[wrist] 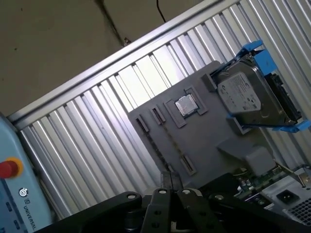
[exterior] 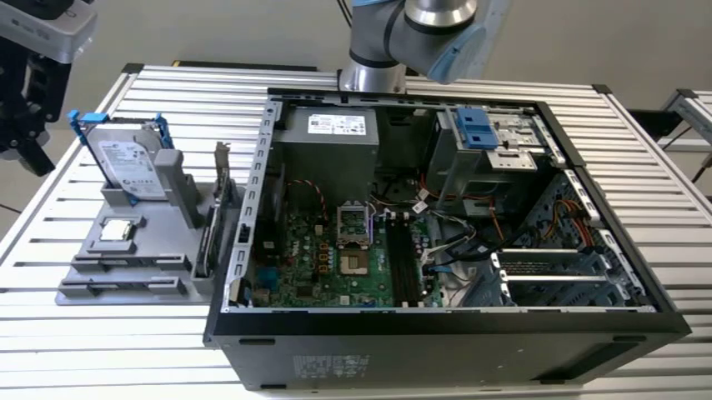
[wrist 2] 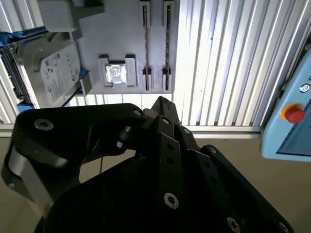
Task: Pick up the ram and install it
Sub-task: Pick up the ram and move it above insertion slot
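One ram (wrist 2: 167, 39), seen edge-on, standing in a long slot of a grey fixture (wrist 2: 121, 34), the slot farther from the processor chip (wrist 2: 116, 74). Blue-framed hard drive (wrist 2: 56, 77) beyond the chip. Gripper (wrist 2: 163, 102): fingertips drawn together, holding nothing, hovering off the ram's near end, apart from it. Fixture rests on a slatted aluminium table (wrist 2: 228, 58), at the exterior view's left of an open computer case (exterior: 445, 325).

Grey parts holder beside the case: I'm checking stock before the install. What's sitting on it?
A blue-framed hard drive, a square chip and cards standing edge-on beside them; whatever lies under the drive is covered.
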Controlling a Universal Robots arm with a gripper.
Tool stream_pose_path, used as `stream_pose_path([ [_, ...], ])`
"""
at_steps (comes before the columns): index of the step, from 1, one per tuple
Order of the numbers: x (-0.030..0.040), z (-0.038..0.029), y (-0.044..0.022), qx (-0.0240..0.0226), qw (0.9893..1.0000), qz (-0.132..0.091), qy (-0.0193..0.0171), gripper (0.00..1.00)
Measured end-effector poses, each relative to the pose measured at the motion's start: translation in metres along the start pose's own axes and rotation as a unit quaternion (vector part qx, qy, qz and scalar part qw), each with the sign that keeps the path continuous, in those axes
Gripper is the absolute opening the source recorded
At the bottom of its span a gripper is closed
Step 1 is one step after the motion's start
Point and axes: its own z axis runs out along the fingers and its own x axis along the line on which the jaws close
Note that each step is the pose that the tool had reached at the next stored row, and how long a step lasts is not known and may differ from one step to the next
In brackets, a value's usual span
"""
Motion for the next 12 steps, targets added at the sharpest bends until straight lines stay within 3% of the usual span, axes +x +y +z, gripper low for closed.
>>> stream_pose_path([
  [6,0.0,0.0,0.0,0.0002,0.9996,-0.027,0.0013,0.0],
  [12,0.0,0.0,0.0,0.0004,0.9983,-0.058,0.0029,0.0],
])
